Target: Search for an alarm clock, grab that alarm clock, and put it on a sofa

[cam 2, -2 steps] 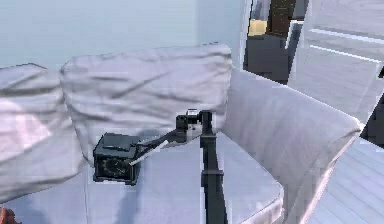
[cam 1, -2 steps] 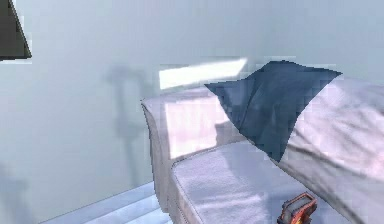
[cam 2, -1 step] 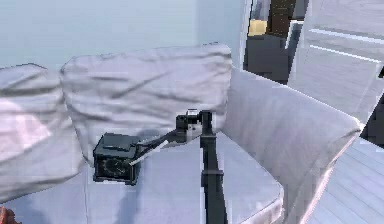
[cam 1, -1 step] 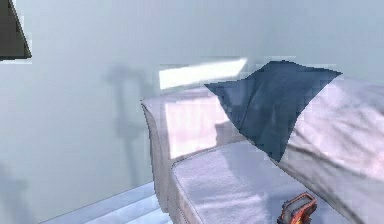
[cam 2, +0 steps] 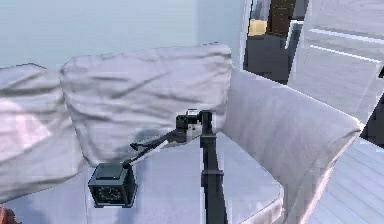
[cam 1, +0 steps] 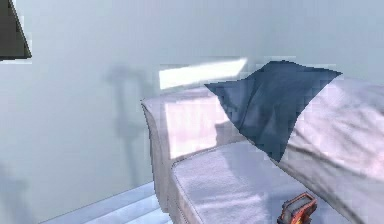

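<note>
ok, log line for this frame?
stage: place | gripper at alarm clock | clock at sofa seat | holding: cannot tell

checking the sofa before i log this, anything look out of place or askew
A dark blue cushion lies slanted across the sofa back. A small dark box is at the seat near the gripper; I cannot tell whether it is held.
</note>
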Controlling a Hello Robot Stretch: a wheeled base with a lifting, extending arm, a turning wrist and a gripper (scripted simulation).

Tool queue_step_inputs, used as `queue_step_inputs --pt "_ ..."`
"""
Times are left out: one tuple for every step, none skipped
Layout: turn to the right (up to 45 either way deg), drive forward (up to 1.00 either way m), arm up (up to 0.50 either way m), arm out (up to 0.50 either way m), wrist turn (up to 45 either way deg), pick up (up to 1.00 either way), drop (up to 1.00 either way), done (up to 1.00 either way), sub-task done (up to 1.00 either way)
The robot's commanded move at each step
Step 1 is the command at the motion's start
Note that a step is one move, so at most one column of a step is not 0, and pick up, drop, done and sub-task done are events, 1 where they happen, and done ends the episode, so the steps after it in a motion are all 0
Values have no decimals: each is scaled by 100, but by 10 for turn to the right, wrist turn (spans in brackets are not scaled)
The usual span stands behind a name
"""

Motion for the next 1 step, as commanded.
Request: queue_step_inputs --pt "0 0 10 0 0 0 0 0 0"
